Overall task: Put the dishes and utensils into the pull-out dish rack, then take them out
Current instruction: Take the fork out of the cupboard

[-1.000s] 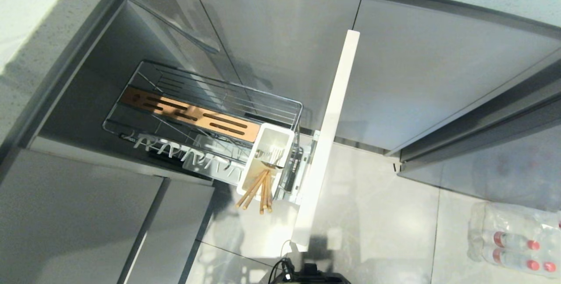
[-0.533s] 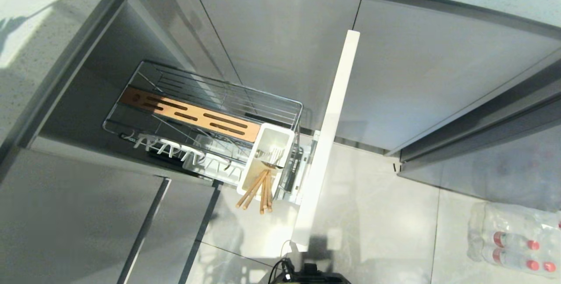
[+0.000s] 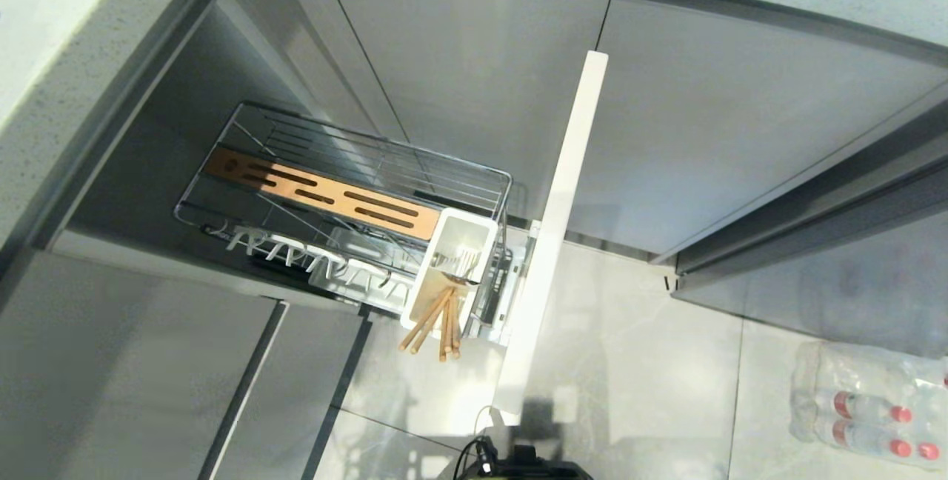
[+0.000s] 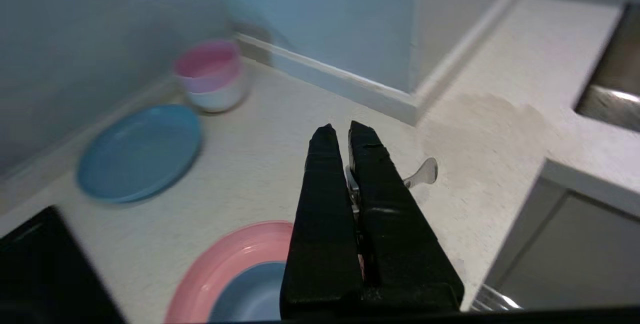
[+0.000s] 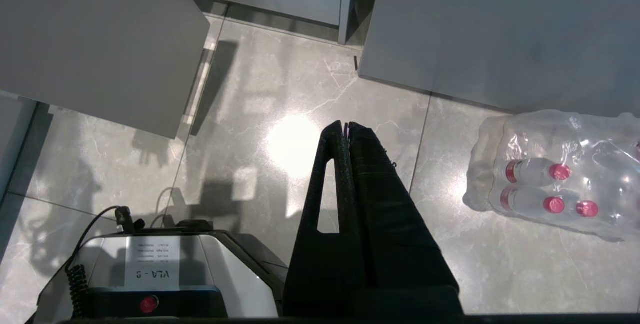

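Note:
The pull-out dish rack [image 3: 370, 158] stands drawn out of the cabinet, its plate prongs bare. Wooden chopsticks [image 3: 432, 321] lean out of its white utensil cup [image 3: 478, 237]. In the left wrist view my left gripper [image 4: 344, 131] hangs over the countertop, shut on the silver fork [image 4: 424, 172]. Only the fork's rounded handle end shows beside the fingers. Below the gripper the blue bowl [image 4: 247, 294] sits in the pink plate [image 4: 215, 264]. My right gripper [image 5: 346, 125] is parked, shut and empty, pointing at the floor. Neither gripper shows in the head view.
A blue plate [image 4: 140, 151] and stacked pink-and-white bowls [image 4: 212, 75] sit further back on the counter. A black panel [image 4: 40, 269] lies at one counter corner. The rack's narrow white front [image 3: 555, 235] juts over the floor. A pack of water bottles [image 5: 555, 174] lies beside the robot base [image 5: 150, 274].
A second ago the metal fork crossed the head view's top left corner. It has since left that view upward to the left, and its shadow on the countertop has gone too.

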